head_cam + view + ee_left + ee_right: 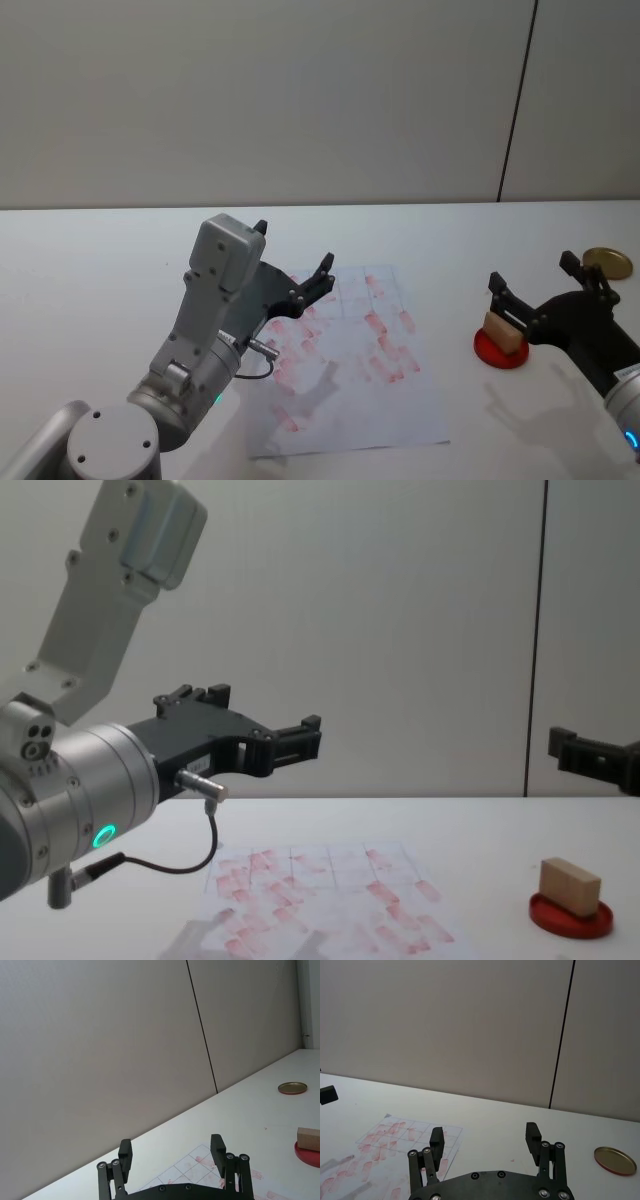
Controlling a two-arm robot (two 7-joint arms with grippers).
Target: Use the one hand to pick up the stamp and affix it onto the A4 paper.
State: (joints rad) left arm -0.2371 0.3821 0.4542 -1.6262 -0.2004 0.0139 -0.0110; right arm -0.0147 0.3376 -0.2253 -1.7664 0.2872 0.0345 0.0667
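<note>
Fingers on the right gripper [530, 271] are spread wide and hold nothing. We see them level, aimed at the wall [300, 100], raised above the bench [100, 260]. We see the stamp [505, 333] lower down, under the finger nearer the paper [390, 415]. It rests on the red ink pad [495, 353], slightly askew and hanging over the pad's rim. It's not yet picked, so we read this as the approach.

On the other side the left gripper [294, 245] is also wide open and empty, hovering over the paper's left edge, idle.

What we'd watch:
- The right wrist has to pitch down before the descent. Coming in level, a fingertip could clip the stamp or pad and shove both across the bench.
- The stamp is small and skewed. An off-centre pinch could twist it, and a tilted face would print a partial mark.
- Wet ink may make the pad cling and lift with the stamp.
- The paper looks loose. It could slide under the press or peel up on the retract.
- The left arm hangs over the sheet. We'd aim for the right half to keep the arms apart.
- The sheet is already crowded with red marks, so a fresh print will be hard to check.

The bench is plain white, with a brass-coloured round lid [607, 262] at the far right, near the pad but not touching it. The wall behind is grey panels with one dark vertical seam.
</note>
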